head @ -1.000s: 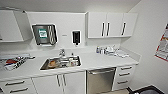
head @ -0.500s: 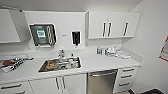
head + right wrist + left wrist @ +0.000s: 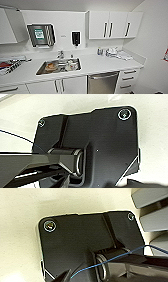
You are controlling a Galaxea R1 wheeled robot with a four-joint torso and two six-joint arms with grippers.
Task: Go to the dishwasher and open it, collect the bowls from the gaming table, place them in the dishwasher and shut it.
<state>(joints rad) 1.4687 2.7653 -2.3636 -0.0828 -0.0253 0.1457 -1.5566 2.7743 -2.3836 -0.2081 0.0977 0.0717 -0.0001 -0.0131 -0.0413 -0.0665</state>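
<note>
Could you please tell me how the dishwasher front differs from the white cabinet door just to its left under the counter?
The dishwasher has a grey stainless-steel front; the cabinet door is plain white. The dishwasher's handle is a horizontal bar across its top edge, while the cabinet door's is a short vertical pull near its upper left side. The dishwasher sits under bare counter; the cabinet door sits below the sink. Both are shut and flush under the same white counter.

Closed dishwasher point(image 3: 103, 83) front unobstructed
</note>
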